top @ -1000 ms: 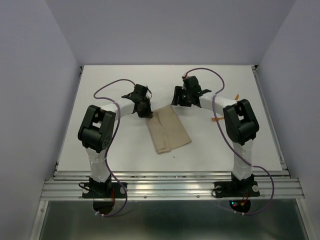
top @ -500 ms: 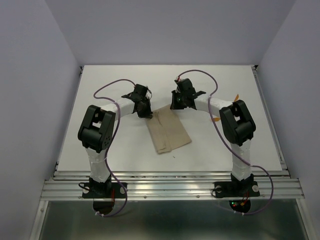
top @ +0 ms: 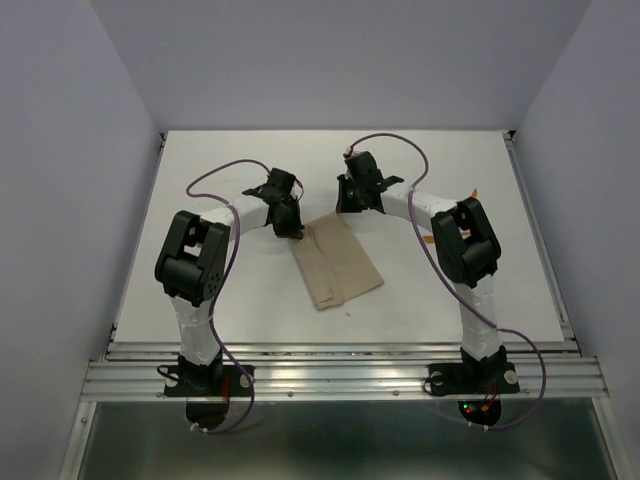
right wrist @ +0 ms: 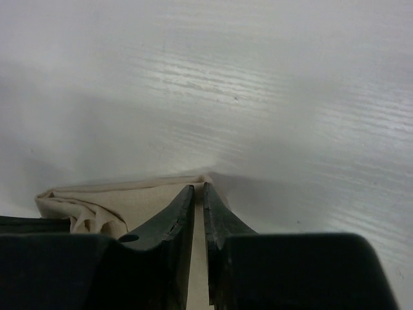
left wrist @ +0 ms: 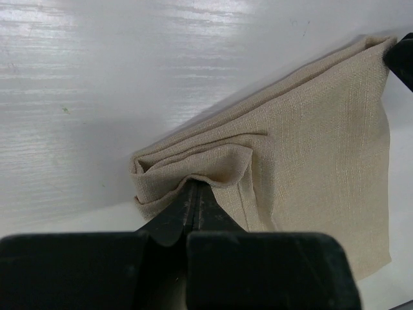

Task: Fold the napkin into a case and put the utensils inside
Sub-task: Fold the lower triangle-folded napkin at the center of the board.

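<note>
Since the next fold seems to need both far corners lifted together, the left gripper is pinched tight on a bunched far corner of the napkin, and the right gripper stands almost closed, nipping the other far corner; the half-folded cloth lies central on the tabletop.

A white table fills the booth. Pale lavender walls rise on three sides of the table. An aluminium rail lines its near edge.
</note>
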Controlling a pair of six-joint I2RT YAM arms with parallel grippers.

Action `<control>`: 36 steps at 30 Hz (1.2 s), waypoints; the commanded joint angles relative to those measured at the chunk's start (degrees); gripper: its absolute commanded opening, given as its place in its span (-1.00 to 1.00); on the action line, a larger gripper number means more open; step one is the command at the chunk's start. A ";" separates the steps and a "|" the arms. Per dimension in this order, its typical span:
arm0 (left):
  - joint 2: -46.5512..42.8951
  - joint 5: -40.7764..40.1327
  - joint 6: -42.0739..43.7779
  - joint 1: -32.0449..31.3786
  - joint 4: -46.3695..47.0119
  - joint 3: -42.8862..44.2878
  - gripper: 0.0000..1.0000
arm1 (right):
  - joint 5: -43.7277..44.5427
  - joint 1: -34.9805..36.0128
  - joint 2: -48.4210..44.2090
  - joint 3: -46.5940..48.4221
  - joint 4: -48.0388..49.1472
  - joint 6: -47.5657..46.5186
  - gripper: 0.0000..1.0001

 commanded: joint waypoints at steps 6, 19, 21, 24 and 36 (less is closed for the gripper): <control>-2.99 -0.93 0.75 -0.23 -5.64 2.32 -1.00 | 5.31 3.99 -12.26 -9.33 5.55 0.60 -0.48; -4.22 -0.40 0.92 -0.23 -7.05 4.52 -1.00 | -1.28 7.69 -8.06 -8.63 4.50 4.28 -0.34; -4.31 -0.40 1.01 -0.23 -7.14 4.96 -1.00 | -3.83 7.69 -7.79 -8.98 4.68 4.81 -0.35; -3.78 -0.32 1.10 -0.23 -7.66 5.75 -0.93 | -4.54 7.69 -8.41 -9.95 6.17 6.47 -0.33; -2.99 -0.05 1.27 -0.05 -8.46 7.51 -0.82 | -10.07 7.69 -4.10 -7.76 7.84 8.59 -0.19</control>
